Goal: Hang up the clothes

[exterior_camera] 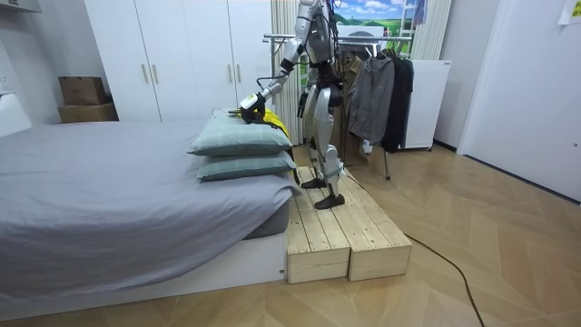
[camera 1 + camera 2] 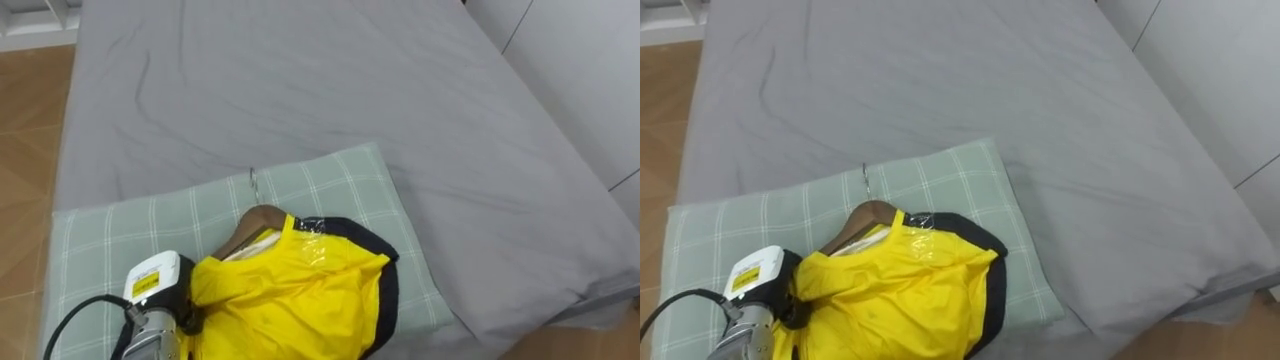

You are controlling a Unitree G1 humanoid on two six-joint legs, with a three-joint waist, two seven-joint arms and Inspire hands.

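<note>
The left hand [image 2: 158,300] touches the left edge of the jacket [image 2: 300,300]; whether its fingers grip it, I cannot tell. The jacket, partly on a hanger [image 2: 250,222], lies on the pillow [image 2: 330,182] on the bed [image 2: 350,90].

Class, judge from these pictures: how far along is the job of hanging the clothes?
Done: the yellow garment already has one shoulder on its wooden hanger, lying on the checked pillow. In hand: the left hand is at the garment's edge. Left: putting its other shoulder on the hanger, lifting it and hooking it on the clothes rail by the robot.
</note>
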